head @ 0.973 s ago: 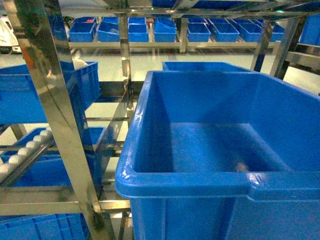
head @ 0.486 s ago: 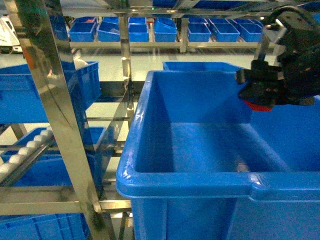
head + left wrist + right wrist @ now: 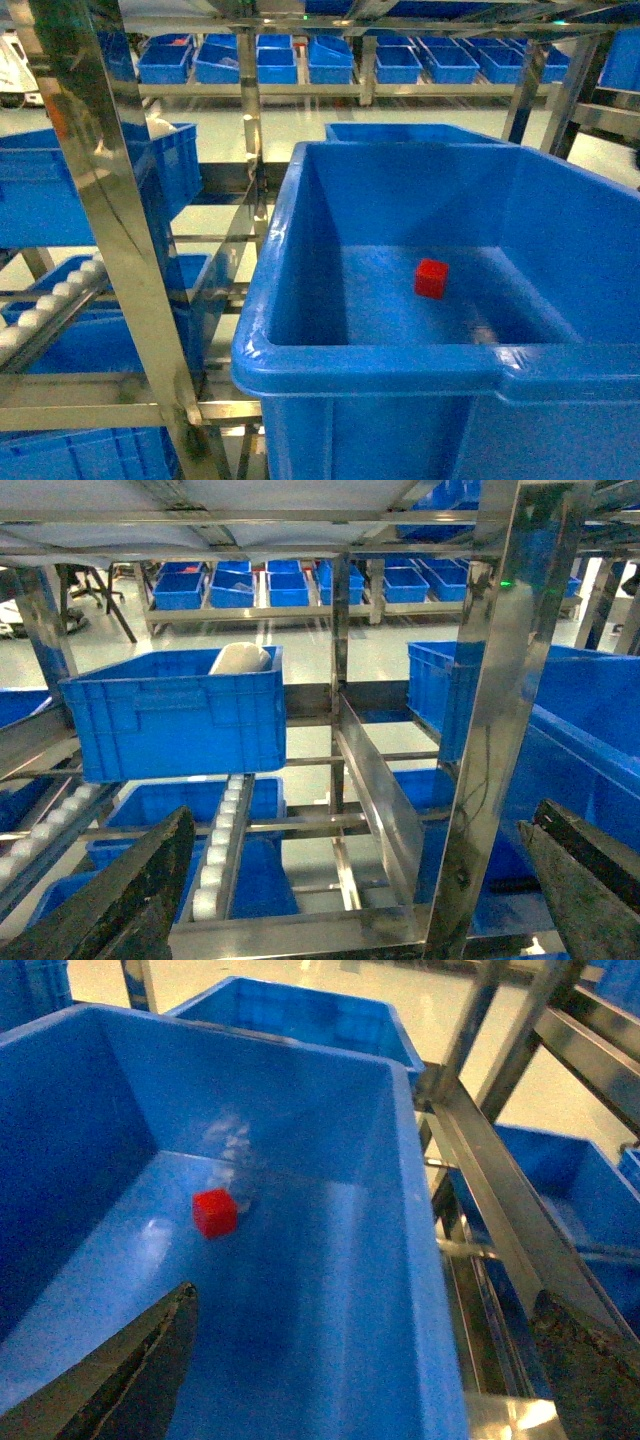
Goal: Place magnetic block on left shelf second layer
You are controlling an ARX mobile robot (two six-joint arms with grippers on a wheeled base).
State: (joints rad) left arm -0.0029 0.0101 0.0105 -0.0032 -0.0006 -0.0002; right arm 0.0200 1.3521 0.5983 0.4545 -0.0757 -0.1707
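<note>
A: Where is the block (image 3: 432, 278) sitting?

B: It is lying on the floor of the big blue bin (image 3: 270, 330), a little right of the middle and towards the far wall. It is touching only the bin's bottom, well apart from all four walls. It is a cube, so no long axis is mattering here.

A: And which gripper is nearer to it?

B: The right gripper (image 3: 370, 1360). Its wrist camera is looking down into that same bin, and the block (image 3: 214, 1212) is showing ahead of it and to the left, towards the far end. The two dark fingers are framing the bottom corners of that view with a wide gap between them, so the jaws are standing apart and holding nothing.

A: The left one?

B: The left gripper (image 3: 360, 900) is facing the steel rack (image 3: 500, 710) on the left, with other blue bins and a roller track beyond. Its fingers are also spread wide, empty. The block is not showing in that view at all.

A: Neither gripper is appearing in the head view?

B: No, both are out of it.

A: So what is the coming move turning on?

B: I am judging the block as not yet placed, still in the big bin and not on the left shelf's second layer. The right arm needs to be reaching forward and down to the block to grasp it.
</note>
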